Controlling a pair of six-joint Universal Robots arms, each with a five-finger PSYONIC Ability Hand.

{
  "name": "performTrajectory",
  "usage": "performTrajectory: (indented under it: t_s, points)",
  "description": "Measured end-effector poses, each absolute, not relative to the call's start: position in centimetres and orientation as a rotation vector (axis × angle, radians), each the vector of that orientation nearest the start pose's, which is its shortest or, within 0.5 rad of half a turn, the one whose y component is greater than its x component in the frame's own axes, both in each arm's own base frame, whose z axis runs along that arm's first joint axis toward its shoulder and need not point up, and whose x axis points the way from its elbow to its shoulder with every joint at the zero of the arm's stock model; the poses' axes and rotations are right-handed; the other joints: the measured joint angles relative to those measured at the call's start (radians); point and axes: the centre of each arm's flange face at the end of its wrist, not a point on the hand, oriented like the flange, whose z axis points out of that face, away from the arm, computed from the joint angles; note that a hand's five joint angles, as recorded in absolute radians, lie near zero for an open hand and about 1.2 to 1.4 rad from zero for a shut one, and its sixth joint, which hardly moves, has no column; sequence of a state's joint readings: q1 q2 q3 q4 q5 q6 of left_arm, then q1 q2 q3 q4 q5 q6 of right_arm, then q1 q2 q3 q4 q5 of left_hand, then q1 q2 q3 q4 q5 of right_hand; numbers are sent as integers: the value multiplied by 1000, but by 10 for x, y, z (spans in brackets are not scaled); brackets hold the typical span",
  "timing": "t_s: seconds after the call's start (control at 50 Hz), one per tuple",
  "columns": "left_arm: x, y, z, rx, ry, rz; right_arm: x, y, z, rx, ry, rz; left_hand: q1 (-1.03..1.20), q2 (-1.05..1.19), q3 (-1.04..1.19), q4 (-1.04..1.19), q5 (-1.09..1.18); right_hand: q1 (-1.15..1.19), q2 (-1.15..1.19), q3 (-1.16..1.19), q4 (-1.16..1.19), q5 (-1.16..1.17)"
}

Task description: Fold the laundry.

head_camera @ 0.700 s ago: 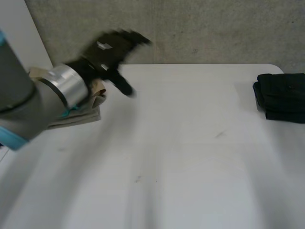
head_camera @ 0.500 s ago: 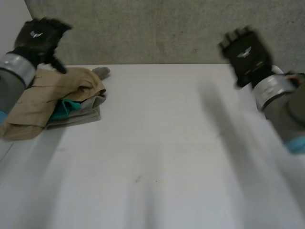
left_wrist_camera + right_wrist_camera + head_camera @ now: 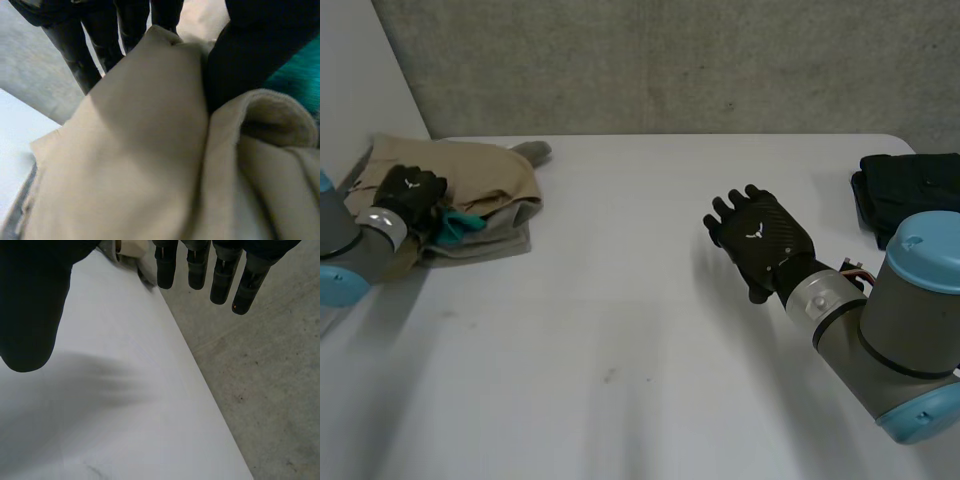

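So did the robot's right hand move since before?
Yes. The right hand has left the grey wall and come down over the table, toward its middle, away from the black folded clothes.

A table [image 3: 620,380] stands before a wall [image 3: 670,60], with a loose pile of clothes [image 3: 490,175] at its far left corner and a folded stack [image 3: 910,200] at its far right edge, well apart. The left hand [image 3: 410,192] rests on the pile's left side (a fold sits between its fingers [image 3: 82,55] and thumb). The right hand [image 3: 760,240] hangs above the table right of the middle, nothing in it.
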State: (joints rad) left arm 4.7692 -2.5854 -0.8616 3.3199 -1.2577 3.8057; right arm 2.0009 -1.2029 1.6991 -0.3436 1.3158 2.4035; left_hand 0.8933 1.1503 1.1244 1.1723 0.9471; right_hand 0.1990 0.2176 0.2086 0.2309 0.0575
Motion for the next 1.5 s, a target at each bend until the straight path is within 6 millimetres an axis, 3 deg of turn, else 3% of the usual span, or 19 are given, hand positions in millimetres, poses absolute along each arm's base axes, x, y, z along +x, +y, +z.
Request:
performTrajectory:
  t_s: [0.1,0.22,0.24,0.26,0.34,0.4,0.48,0.58,0.62,0.64,0.66,0.68,0.84,1.02,1.16,1.28,1.36,1.44,1.5]
  points:
    - [-142,-494,156,850,1840,-1972,281,-257,179,-1514,1856,-2060,0,19,11,3,1,0,0,0,0,0]
    - [-179,-460,247,768,1609,-2186,276,-262,185,-1490,1866,-2090,0,31,25,5,17,0,0,0,0,0]
    - [-179,-460,247,768,1609,-2186,276,-262,185,-1490,1866,-2090,0,31,25,5,17,0,0,0,0,0]
    - [-193,-443,270,763,1566,-2262,275,-263,188,-1485,1864,-2100,0,43,53,20,44,0,0,0,0,0]
    - [-220,-408,302,776,1540,-2401,273,-265,191,-1471,1870,-2120,0,44,62,25,65,0,0,0,0,0]
    - [-262,-343,329,868,1583,-2623,269,-269,196,-1444,1895,-2153,0,44,63,28,68,0,0,0,0,0]
    - [-295,-295,325,1013,1708,-2756,265,-273,200,-1420,1922,-2180,0,44,63,28,68,0,0,0,0,0]
    - [-342,-234,291,1293,2044,-2823,260,-279,203,-1393,1953,-2208,-1,13,36,-7,41,0,0,0,0,0]
    - [-350,-224,281,1349,2128,-2808,259,-280,204,-1388,1959,-2214,-188,-206,-180,-228,-175,0,0,0,0,0]
    - [-359,-214,270,1403,2217,-2782,257,-281,204,-1384,1964,-2217,-497,-500,-469,-523,-469,0,0,0,0,0]
    - [-359,-214,270,1403,2217,-2782,257,-281,204,-1384,1964,-2217,-497,-500,-469,-523,-469,0,0,0,0,0]
    - [-365,-209,260,1434,2295,-2749,256,-282,204,-1381,1969,-2218,-665,-841,-807,-860,-810,0,0,0,0,0]
    - [-335,-256,263,1168,2226,-2702,255,-284,204,-1380,1973,-2216,-665,-912,-872,-934,-885,0,0,0,0,0]
    - [-254,-342,264,862,1950,-2456,256,-283,204,-1384,1969,-2215,-665,-921,-886,-944,-896,0,0,0,0,0]
    - [-195,-409,223,799,1900,-2151,256,-282,203,-1385,1971,-2209,-665,-922,-886,-944,-896,0,0,0,0,0]
    - [-173,-441,184,791,1952,-1993,256,-281,201,-1387,1977,-2200,-655,-911,-882,-936,-883,0,0,0,0,0]
    - [-170,-455,162,792,1991,-1941,255,-281,200,-1388,1981,-2197,-356,-620,-605,-650,-599,0,0,0,0,0]
    - [-173,-461,157,790,1990,-1944,255,-282,200,-1388,1983,-2196,57,-133,-129,-171,-147,0,0,0,0,0]
    - [-180,-462,163,795,1971,-1970,254,-282,200,-1388,1985,-2196,150,28,33,14,-3,0,0,0,0,0]
